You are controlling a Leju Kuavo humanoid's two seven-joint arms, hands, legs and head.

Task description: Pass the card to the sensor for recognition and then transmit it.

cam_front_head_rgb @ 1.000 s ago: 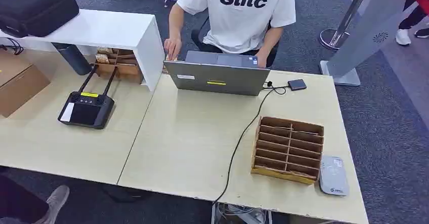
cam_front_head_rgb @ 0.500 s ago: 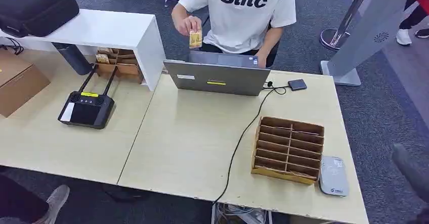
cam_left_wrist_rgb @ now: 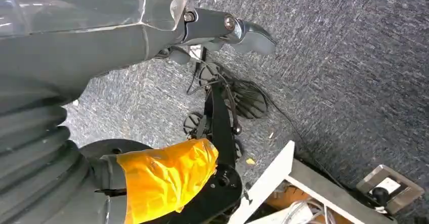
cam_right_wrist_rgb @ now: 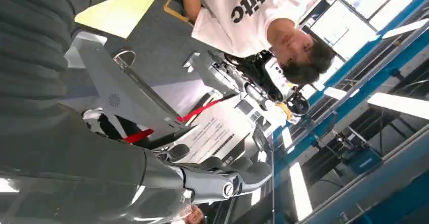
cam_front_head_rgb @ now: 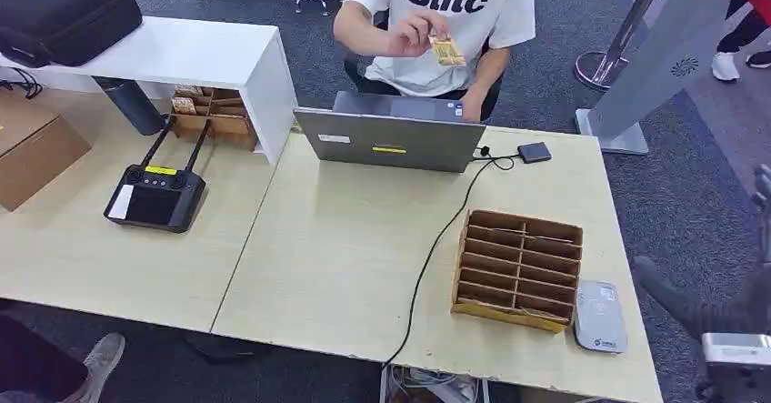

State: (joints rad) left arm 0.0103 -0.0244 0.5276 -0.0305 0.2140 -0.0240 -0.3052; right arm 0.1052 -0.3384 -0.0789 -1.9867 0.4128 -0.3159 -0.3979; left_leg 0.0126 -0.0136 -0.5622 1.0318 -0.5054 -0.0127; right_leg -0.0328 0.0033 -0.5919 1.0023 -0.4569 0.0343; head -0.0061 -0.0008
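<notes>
One small card [cam_front_head_rgb: 446, 52], tan and yellowish, is being held up by the person [cam_front_head_rgb: 455, 21] sitting at the far side of the table [cam_front_head_rgb: 355, 248], pinched in the person's hand [cam_front_head_rgb: 411, 34] above the open laptop [cam_front_head_rgb: 391, 135]. It is hanging in the air and touching nothing on the table.

Judging by its look, the card is thin, flat, stiff and very light. It is probably smooth enough to slip, so it is calling for a light pinch across its two flat faces. The free edge pointing away from the person's fingers is the likely place to take it. Too firm a squeeze could bend it.

Rising at the lower right of the head view is the robot's right hand [cam_front_head_rgb: 727, 307], dark grey, beside the table's near right corner. Its fingers are looking spread and are holding nothing. That hand is well apart from the card, with the slotted cardboard box [cam_front_head_rgb: 518, 266] and the laptop lying between them. A pale grey sensor [cam_front_head_rgb: 599, 316] is lying flat just beside the box, near the right hand.

Hanging low over grey carpet in its wrist view, the left hand [cam_left_wrist_rgb: 222, 29] is gripping nothing, fingers apart.
</notes>
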